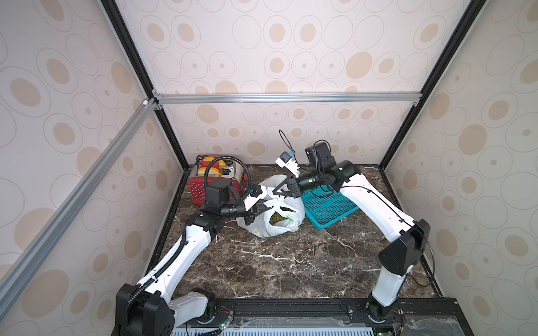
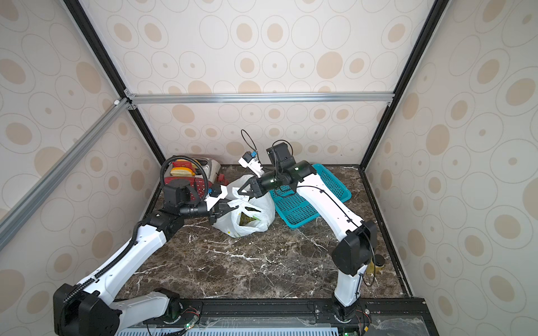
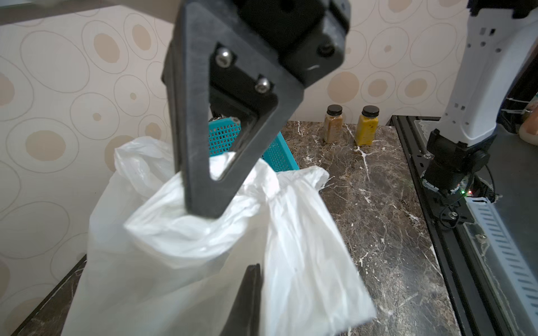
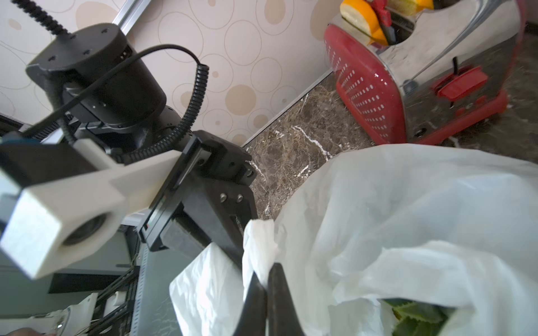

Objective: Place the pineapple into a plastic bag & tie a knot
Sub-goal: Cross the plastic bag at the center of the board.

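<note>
Marble-patterned brown bench [image 1: 291,261] fills the floor of a booth whose walls [image 1: 276,58] are papered with beige ovals. Toward the back of it, the plastic bag [image 1: 292,203] [image 2: 263,208] stands slumped but upright, hard against the edge of a teal basket [image 1: 329,209] [image 2: 308,203] (touching it, as far as both top views tell). Its mouth gapes upward and the pineapple [image 1: 278,218] [image 2: 247,218] [image 4: 413,317] sits inside. Yellow-green rind shows through the opening in both top views. The right wrist view catches only spiky green leaves under the plastic.

The right tool [image 1: 276,192] [image 4: 266,279] reaches in over the basket and is closed tight on a strip of the bag's top edge. The strip's crumpled end pokes up past the fingertips. The left tool [image 1: 262,209] [image 3: 225,241] comes in from the side of the bag away from the basket. It pinches a bunched fold of the same white plastic, with its jaws nearly together. The two tools sit just beside each other over the bag's mouth.

The bag lies between the basket and a red and silver toaster [image 1: 198,189] [image 4: 436,87], which stands in the back corner with toast slices in its slots. Two small dark-capped jars [image 3: 333,125] [image 3: 367,125], one brownish and one yellow, stand on the bench against a wall, well apart from the basket.
</note>
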